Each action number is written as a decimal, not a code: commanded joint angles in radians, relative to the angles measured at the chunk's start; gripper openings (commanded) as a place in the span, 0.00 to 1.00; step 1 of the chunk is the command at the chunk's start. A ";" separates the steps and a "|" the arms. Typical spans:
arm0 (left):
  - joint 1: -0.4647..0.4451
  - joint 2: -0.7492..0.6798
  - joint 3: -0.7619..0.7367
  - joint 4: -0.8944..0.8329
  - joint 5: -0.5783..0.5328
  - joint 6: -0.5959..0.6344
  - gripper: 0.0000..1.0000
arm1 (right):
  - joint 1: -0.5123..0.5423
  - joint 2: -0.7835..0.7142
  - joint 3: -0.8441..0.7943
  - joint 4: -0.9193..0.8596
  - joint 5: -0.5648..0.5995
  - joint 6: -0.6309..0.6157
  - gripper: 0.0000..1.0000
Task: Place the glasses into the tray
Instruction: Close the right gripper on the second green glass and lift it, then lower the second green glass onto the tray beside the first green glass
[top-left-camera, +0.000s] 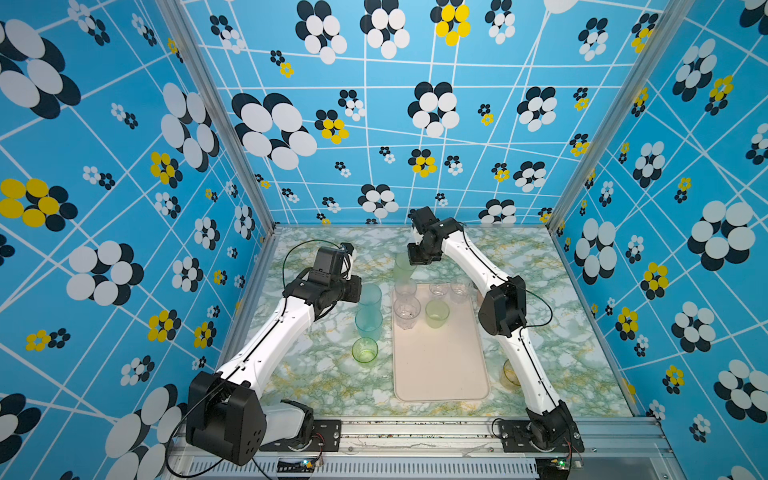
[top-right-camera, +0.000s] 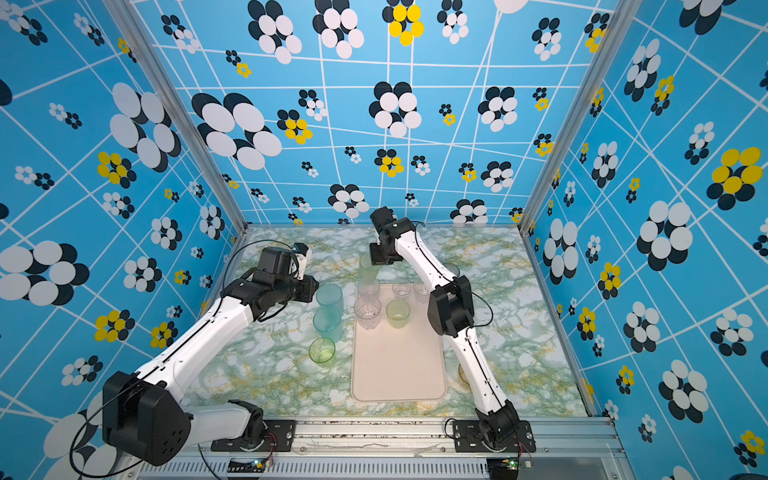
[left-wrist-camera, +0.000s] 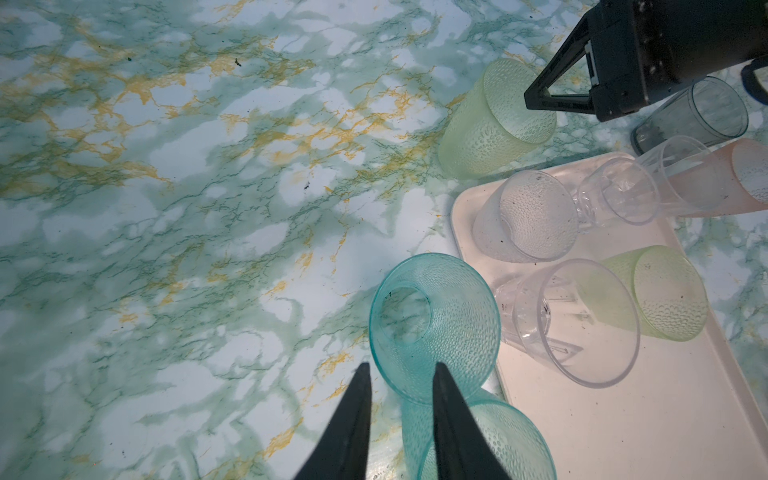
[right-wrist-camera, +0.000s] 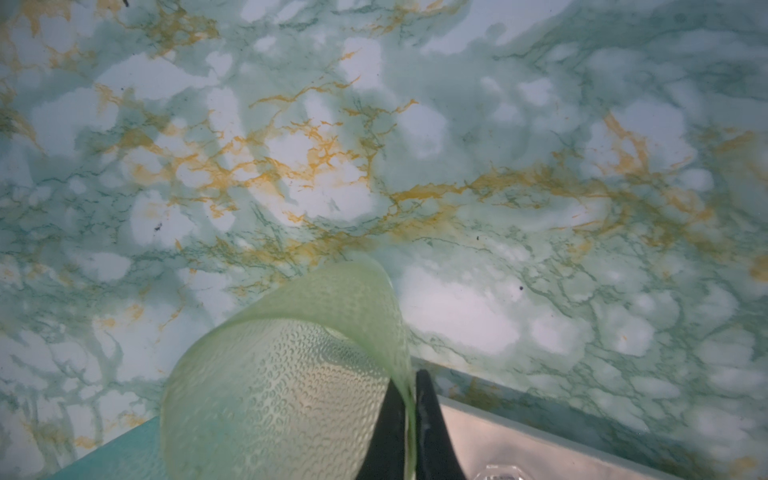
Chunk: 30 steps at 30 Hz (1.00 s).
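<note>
lime glass (top-left-camera: 365, 350): nearest, loose beside the tray (top-left-camera: 440, 374)
left gripper (left-wrist-camera: 401, 370): part open, hovering by the teal glasses, prepping a pinch probably
right gripper (right-wrist-camera: 409, 378): pinching the pale green glass (right-wrist-camera: 282, 395) wall at the tray's far edge, for lifting in

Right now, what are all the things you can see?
tray: one, cream-pink, mid-table.
clear glasses: four, see-through, tray's far end.
lime glass: one, yellow-green, on tray.
green glass: one, bright green, left of tray.
teal glasses: two, blue-green, left of tray.
pale green glass: one, pale green, just past tray's far edge.
pink glass: one, pink, by tray's far right corner.
grey glass: one, smoky, beyond tray.
amber glass: one, amber, right of tray.
table: one, green-white marble.
left gripper: one, black, open, hovering by the teal glasses.
right gripper: one, black, shut on pale green glass.
</note>
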 joint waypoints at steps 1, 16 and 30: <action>0.008 0.000 -0.018 0.010 0.015 0.016 0.28 | -0.003 -0.129 -0.147 0.145 0.048 0.022 0.01; -0.068 -0.159 -0.025 -0.117 -0.064 0.022 0.29 | -0.009 -0.878 -0.887 0.324 0.175 -0.066 0.01; -0.109 -0.281 -0.030 -0.357 -0.119 -0.025 0.30 | -0.012 -1.232 -1.338 0.062 0.286 0.034 0.03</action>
